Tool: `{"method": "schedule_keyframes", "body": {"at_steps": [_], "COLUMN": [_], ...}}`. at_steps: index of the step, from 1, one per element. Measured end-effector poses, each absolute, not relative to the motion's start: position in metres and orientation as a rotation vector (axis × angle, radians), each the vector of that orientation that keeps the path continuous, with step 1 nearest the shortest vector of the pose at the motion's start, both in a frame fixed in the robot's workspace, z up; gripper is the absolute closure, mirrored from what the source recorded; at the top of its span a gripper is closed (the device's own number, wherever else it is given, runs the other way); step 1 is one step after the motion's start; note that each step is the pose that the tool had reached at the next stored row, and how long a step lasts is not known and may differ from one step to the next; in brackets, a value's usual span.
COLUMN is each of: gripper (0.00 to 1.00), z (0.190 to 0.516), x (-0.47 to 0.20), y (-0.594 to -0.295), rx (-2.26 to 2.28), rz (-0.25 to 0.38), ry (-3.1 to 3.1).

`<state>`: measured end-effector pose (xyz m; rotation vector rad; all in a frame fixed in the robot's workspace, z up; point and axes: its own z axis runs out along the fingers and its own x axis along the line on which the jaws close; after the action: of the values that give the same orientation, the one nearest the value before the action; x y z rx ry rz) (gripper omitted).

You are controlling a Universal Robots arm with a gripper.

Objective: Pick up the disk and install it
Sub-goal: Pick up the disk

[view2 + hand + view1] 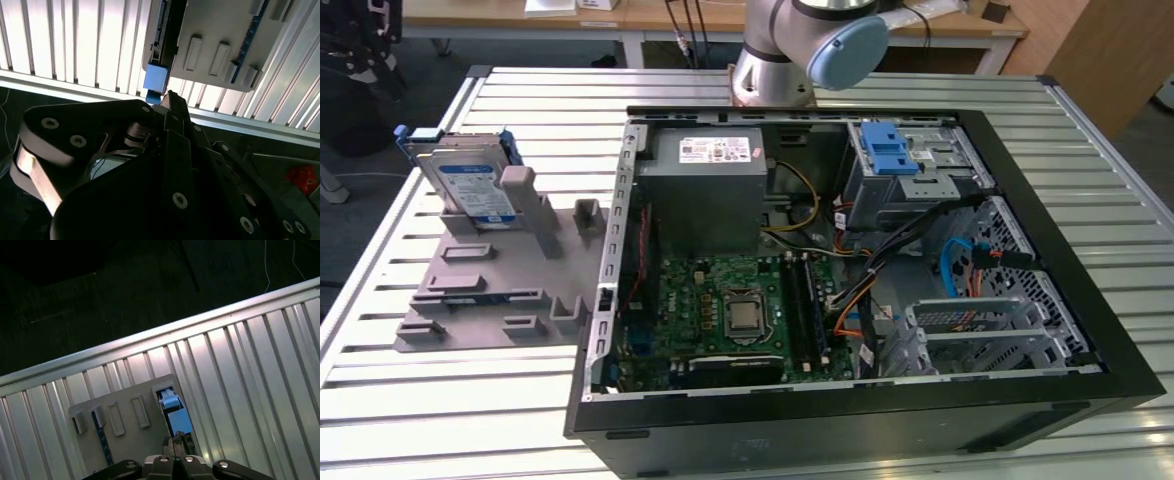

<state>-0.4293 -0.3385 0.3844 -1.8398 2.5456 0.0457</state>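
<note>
Disk [460, 178] stands upright in the grey rack [474, 290] near the table's [374, 300] edge, so the claw [170, 96], pinched shut and empty, should open, straddle its flat faces squarely and lift straight.

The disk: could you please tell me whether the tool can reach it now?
Probably yes: the disk stands upright in its grey holder with nothing over its top edge, and the tool hangs close by.
</note>
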Motion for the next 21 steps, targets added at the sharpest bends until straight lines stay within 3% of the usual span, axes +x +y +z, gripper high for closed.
{"method": "schedule_keyframes", "body": {"at_steps": [17,21], "gripper": [0.89,0.71], "z": [0.381,0.375], "x": [-0.428,-0.428], "y": [-0.328,-0.327], "rx": [-2.029,-2.035], "rz": [0.044,0.040], "ry": [2.399,2.395]}}
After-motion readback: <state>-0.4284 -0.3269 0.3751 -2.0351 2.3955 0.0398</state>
